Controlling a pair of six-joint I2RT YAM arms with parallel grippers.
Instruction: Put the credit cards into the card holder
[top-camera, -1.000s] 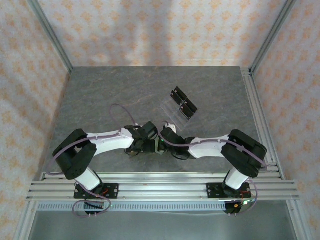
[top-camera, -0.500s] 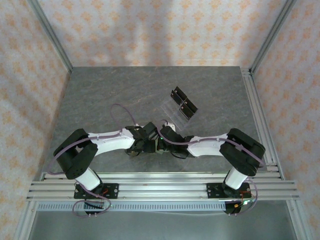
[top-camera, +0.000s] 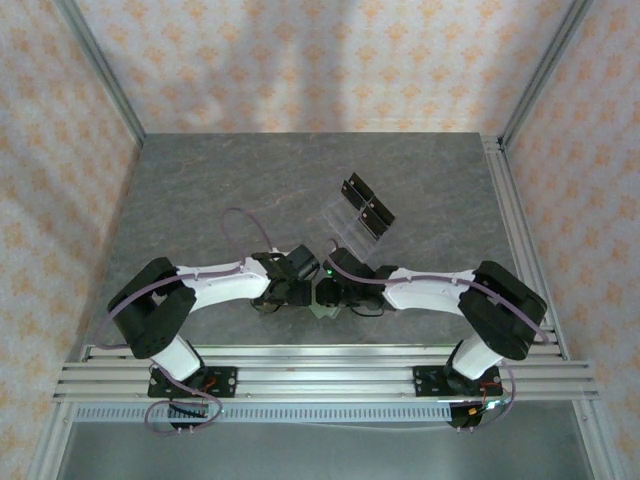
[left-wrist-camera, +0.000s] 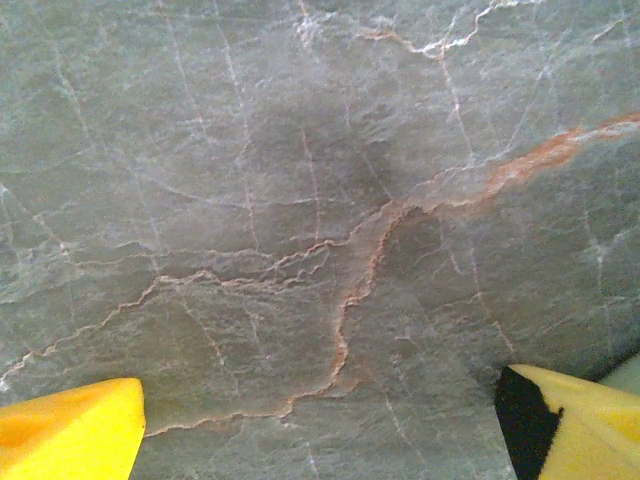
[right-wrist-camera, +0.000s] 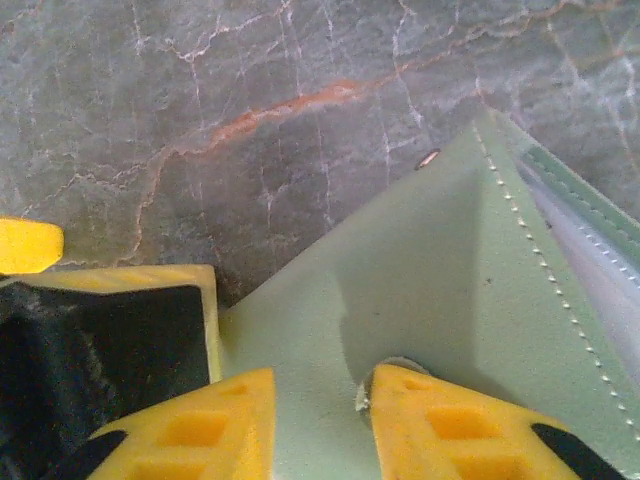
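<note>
Just now the sage-green stitched folding card holder (right-wrist-camera: 440, 280) lay on the grey veined stone table (right-wrist-camera: 200, 120), near the arm bases. A pale sliver (right-wrist-camera: 595, 265) showed in its pocket; whether card or lining, I couldn't tell. My right gripper (right-wrist-camera: 318, 400) had eased from shut to a narrow gap over it, clamping nothing, which I read as a release. The left gripper (left-wrist-camera: 320, 425) stood wide alongside.
</note>
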